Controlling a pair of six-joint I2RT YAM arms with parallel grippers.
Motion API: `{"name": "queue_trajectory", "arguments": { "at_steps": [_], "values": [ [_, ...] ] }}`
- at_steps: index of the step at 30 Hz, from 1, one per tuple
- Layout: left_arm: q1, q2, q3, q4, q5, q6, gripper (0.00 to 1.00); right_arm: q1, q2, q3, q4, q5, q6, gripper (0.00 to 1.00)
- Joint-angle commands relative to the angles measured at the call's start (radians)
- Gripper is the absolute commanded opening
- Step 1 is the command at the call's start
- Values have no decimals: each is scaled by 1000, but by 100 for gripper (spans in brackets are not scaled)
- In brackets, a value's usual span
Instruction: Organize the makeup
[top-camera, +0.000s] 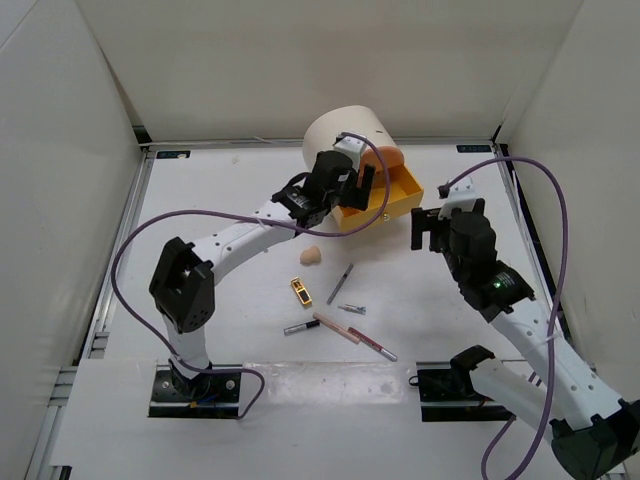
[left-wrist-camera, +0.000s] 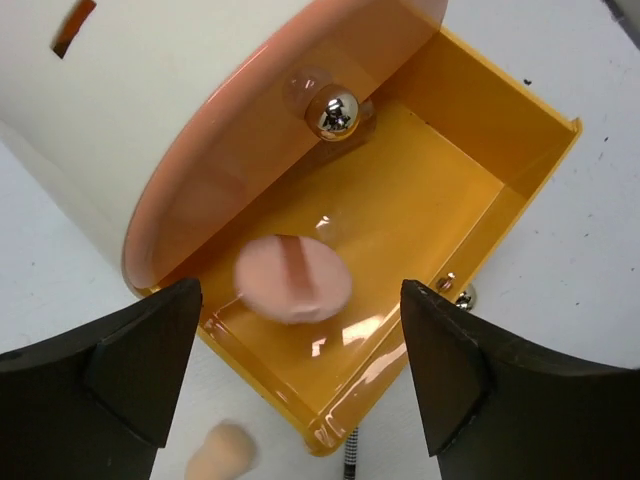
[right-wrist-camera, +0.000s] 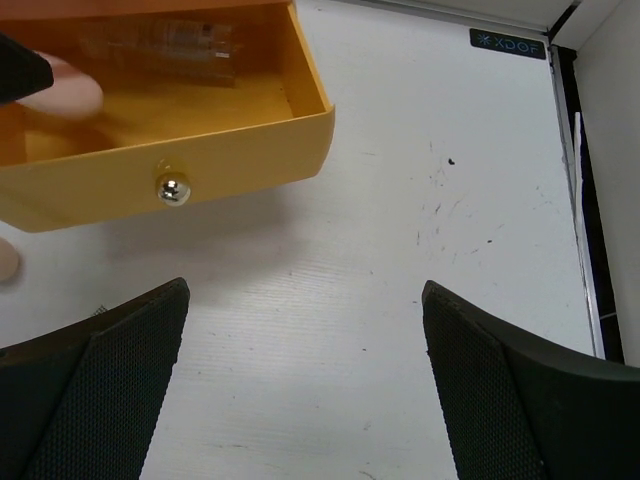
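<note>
1. Left gripper (left-wrist-camera: 300, 335): jaws wide apart with nothing between them. It hangs directly over the open orange drawer (left-wrist-camera: 520, 150).
2. Peach sponge (left-wrist-camera: 293, 278): inside that drawer, below the jaws. It is blurred, so I cannot tell whether it is at rest.
3. Step in hand, as I judge it: clearing out after the drop. I would lift straight up with the jaws wide, to miss the drawer walls and the cream box (top-camera: 345, 130) behind.
4. Next candidate: second sponge (top-camera: 311, 256) on the table (top-camera: 250, 300), near the drawer front. It looks soft and rounded, so pinch lightly across its middle.
5. Farther out: gold lipstick (top-camera: 301, 291) and pencils (top-camera: 340, 284) lie loose.
6. Right gripper (right-wrist-camera: 305, 390): spread, empty, beside the drawer without touching it. It is moving.
</note>
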Motion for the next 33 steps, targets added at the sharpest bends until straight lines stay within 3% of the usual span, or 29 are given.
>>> {"name": "queue_trajectory", "arguments": {
  "at_steps": [1, 2, 6, 9, 15, 19, 26, 30, 33],
  "values": [
    [5, -73, 39, -29, -1, 9, 93, 0, 19, 32, 15, -53, -54, 99],
    [4, -89, 35, -26, -6, 11, 98, 6, 38, 51, -1, -121, -75, 99],
    [5, -199, -17, -42, -38, 0, 98, 29, 121, 100, -22, -329, -155, 99],
    [14, -351, -131, -75, -112, -52, 98, 122, 210, 152, -28, -403, -252, 99],
    [128, -665, -422, -305, -187, -239, 98, 343, 486, 388, -154, -471, -580, 99],
    [160, -828, -536, -457, -231, -369, 98, 353, 735, 560, -218, -595, -752, 99],
    [162, -1055, -530, -628, -317, -479, 98, 359, 1130, 870, -366, -595, -990, 99],
    [162, -1067, -473, -655, -339, -469, 98, 317, 1186, 862, -268, -660, -1093, 99],
    [162, -1037, -416, -664, -313, -430, 98, 291, 1278, 953, -225, -747, -1088, 99]
  ]
}}
